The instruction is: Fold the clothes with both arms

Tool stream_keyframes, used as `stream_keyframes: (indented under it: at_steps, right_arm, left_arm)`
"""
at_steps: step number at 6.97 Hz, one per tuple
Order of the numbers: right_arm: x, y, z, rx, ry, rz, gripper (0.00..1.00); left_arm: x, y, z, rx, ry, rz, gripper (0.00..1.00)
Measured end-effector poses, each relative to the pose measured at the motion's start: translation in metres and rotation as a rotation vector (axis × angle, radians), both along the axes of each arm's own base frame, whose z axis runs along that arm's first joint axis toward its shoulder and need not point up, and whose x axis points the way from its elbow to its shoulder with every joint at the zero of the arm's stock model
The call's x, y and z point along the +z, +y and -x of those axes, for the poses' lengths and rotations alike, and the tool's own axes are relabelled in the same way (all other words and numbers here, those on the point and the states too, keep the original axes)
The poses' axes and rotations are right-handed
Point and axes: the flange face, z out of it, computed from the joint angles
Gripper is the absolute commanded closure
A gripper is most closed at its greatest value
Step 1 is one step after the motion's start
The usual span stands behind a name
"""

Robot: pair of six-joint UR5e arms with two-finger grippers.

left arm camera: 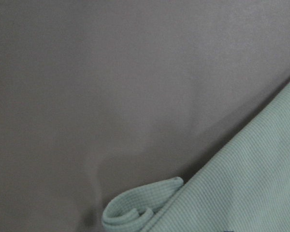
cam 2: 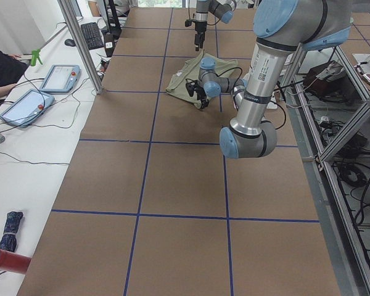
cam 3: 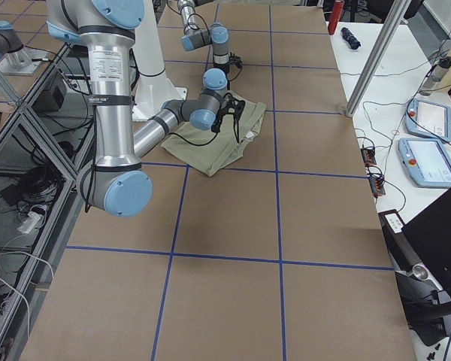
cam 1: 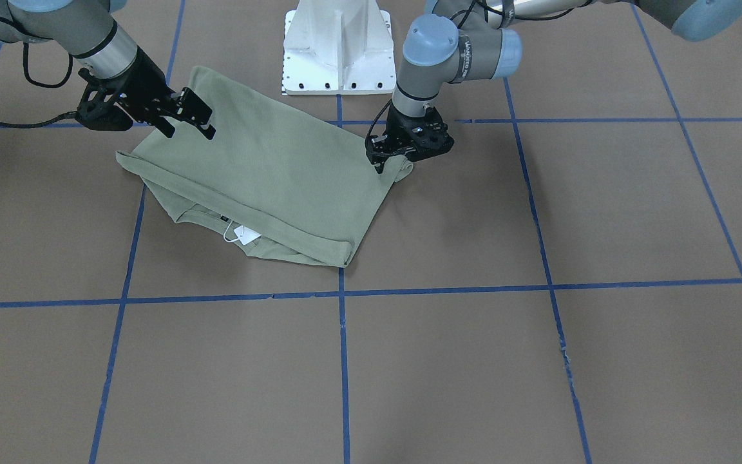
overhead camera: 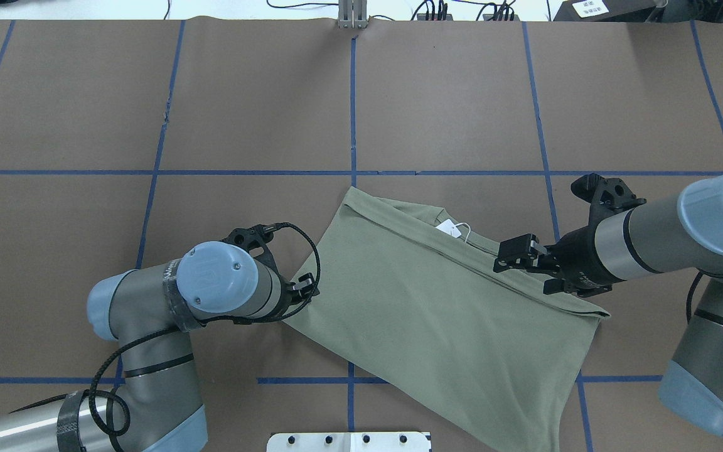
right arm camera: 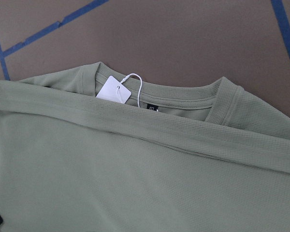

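Olive knit shirt lies part-folded on the counter, left of centre in the front view. The right gripper hovers at its upper-left edge, jaws apart. The left gripper sits at the right corner, and we cannot tell how its jaws stand. Overhead, we judge both ends of one edge need firm pinches before lifting together. In the right wrist view, we should watch the hang tag.

The shirt is matt sage cloth in a fine ribbed knit; its hang tag is smooth white card. The table wears dull brown paper crossed by blue tape. The right arm shows satin grey metal with smooth light-blue caps; the pedestal is white painted metal.
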Motion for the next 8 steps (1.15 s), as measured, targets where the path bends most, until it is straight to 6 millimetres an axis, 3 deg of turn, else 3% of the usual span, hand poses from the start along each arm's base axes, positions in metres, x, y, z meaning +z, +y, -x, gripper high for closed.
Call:
stream_keyframes:
  at_steps: [2,4,6,8]
  right_arm:
    - [0.000,-0.002,-0.002,0.004,0.000,0.000,0.00]
    - [0.000,-0.003,-0.003,0.009,0.000,0.000,0.00]
    - [0.000,-0.006,-0.007,0.019,0.000,0.000,0.00]
    - [0.002,-0.009,-0.008,0.025,0.004,0.003,0.00]
  left_arm:
    - [-0.002,-0.001,0.002,0.000,0.009,-0.003,1.00]
    - [-0.002,-0.017,0.012,-0.020,0.004,-0.011,1.00]
    - [0.001,-0.062,0.036,-0.061,-0.013,-0.057,1.00]
    - [-0.001,-0.132,0.047,-0.102,-0.058,-0.128,1.00]
